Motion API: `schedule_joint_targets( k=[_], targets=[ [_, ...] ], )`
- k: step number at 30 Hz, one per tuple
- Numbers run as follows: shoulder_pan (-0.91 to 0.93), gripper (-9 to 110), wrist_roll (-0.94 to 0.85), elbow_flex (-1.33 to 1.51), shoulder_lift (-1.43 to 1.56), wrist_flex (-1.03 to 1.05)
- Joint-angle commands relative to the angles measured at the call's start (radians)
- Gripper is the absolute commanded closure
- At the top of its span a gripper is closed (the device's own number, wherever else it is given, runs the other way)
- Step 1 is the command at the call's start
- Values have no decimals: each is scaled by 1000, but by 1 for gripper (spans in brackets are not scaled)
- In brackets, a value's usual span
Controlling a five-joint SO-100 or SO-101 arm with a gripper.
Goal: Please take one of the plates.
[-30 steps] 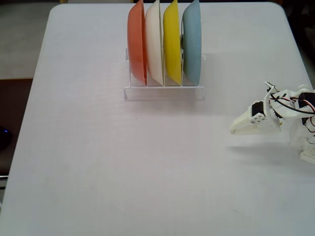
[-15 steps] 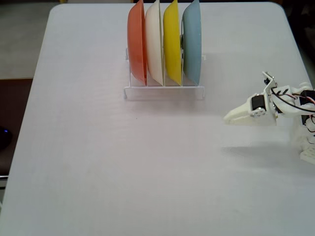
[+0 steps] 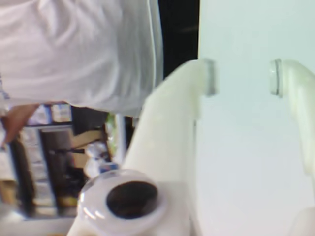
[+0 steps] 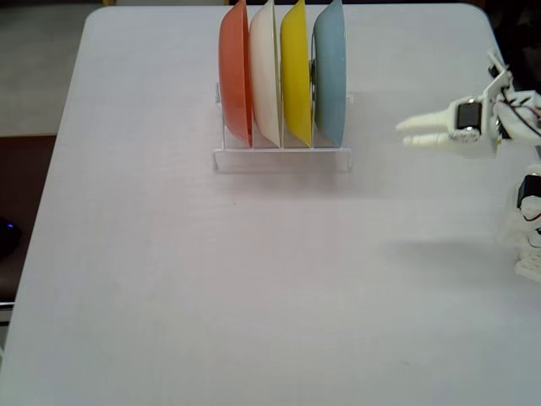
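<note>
Fixed view, contents: 1 white tabletop; 1 clear rack near its far edge; 4 plates standing on edge in the rack — orange-red plate, white plate, yellow plate, light blue plate, listed from the view's left to right. The light blue plate occupies the rightmost slot, nearest the arm.

Tool: at the view's right, raised above the tabletop, pointing toward the rack, well apart from the light blue plate. Wrist view shows its fingertips spread with a clear gap and nothing between them; no plate appears in that view.

Step in hand, as judged: approach, grasp not yet begun. Recommended handling — keep the tool spread, line it up with the light blue plate's upper rim, bring 1 finger to each face, close firmly on the glossy surface, then lift straight up so the neighbouring yellow plate and rack stay undisturbed.
</note>
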Motion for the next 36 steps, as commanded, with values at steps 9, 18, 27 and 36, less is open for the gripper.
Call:
schedule_joint_targets(
  k=[9, 18, 27, 36],
  targets=[
    [121, 68, -172, -264, -169, -21],
    [117, 68, -187, -466, -469, -25],
    [124, 67, -215, -598, -710, -37],
    [150, 69, -316, -735, -838, 0]
  ],
)
